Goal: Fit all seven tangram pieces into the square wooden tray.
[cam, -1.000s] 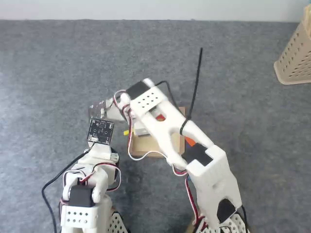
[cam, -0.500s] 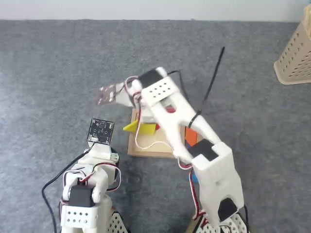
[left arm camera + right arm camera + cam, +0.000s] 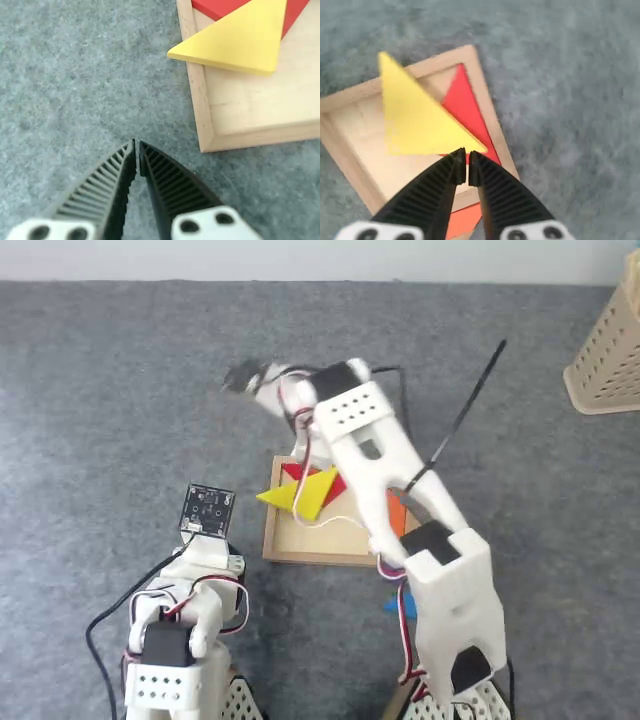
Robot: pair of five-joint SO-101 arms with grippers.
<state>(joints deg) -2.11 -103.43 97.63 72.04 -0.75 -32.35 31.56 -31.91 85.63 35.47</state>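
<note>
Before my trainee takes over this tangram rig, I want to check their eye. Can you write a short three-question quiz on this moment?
1. True or false: the yellow triangle lies flat inside the wooden tray.
2. The left gripper is: A) shut on the yellow triangle; B) shut, empty, over the carpet beside the tray; C) wide open over the tray.
3. What colour is the piece partly under the yellow triangle?
Key: 1 false, one corner overhangs the rim; 2 B; 3 the red piece.
</note>
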